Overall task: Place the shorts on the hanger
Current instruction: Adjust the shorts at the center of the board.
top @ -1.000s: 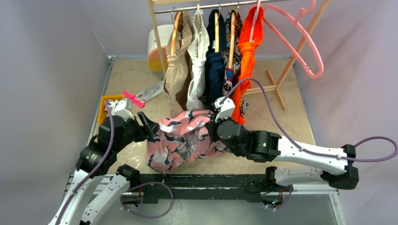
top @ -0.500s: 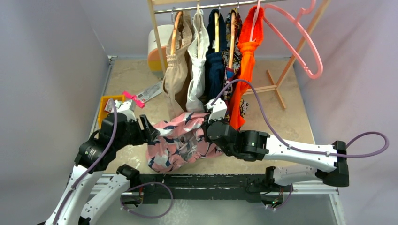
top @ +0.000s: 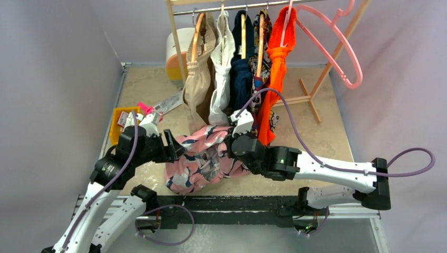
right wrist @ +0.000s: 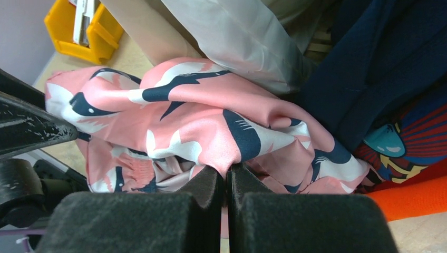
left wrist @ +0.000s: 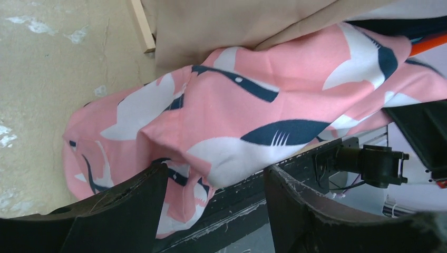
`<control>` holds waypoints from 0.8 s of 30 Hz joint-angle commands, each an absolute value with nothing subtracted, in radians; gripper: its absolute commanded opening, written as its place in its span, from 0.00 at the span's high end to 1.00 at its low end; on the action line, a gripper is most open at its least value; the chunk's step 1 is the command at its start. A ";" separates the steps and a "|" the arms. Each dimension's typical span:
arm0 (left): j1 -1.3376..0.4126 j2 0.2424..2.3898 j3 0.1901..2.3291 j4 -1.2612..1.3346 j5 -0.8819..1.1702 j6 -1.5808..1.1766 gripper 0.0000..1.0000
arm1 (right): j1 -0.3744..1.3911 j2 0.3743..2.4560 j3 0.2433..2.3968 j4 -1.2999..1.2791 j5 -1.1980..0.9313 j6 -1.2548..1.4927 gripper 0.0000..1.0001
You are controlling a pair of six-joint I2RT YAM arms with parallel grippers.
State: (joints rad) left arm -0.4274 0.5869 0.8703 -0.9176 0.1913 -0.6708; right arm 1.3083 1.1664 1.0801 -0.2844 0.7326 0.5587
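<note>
Beige tabletop (top: pixel 327 132), lilac walls (top: pixel 52 79), wooden rack (top: pixel 176 42) at 12 o'clock. Right gripper (right wrist: pixel 226 182): jaws closed tight on a fold of the shorts (top: pixel 203 158), bunched at table centre. Left gripper (left wrist: pixel 215 171): jaws well apart at the shorts' 9 o'clock edge, cloth between the fingertips (left wrist: pixel 153 179), perhaps touching, hard to tell. Only in the top view: the hanger (top: pixel 356 83), bare, at the rack's 1 o'clock end. Counted: one shorts, one bare pink hanger, five garments (top: pixel 232 79) on the rack, two grippers.

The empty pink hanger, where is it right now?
Top view, far right: the pink hanger hangs off the clothes rail, beside the orange garment.
</note>
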 commanded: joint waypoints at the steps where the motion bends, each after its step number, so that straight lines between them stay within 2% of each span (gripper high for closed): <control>1: -0.425 0.640 0.923 -0.791 0.208 -0.664 0.34 | 1.295 1.178 1.084 -0.235 0.738 0.545 1.00; 8: -0.464 0.682 0.936 -0.753 0.188 -0.674 0.35 | 1.266 1.176 1.068 -0.209 0.718 0.536 1.00; 17: -0.807 0.747 0.933 -0.733 -0.080 -0.706 0.35 | 1.258 1.200 1.078 -0.212 0.719 0.524 1.00; 24: -0.848 0.653 0.883 -0.847 -0.091 -0.751 0.37 | 1.256 1.162 1.049 -0.201 0.726 0.531 1.00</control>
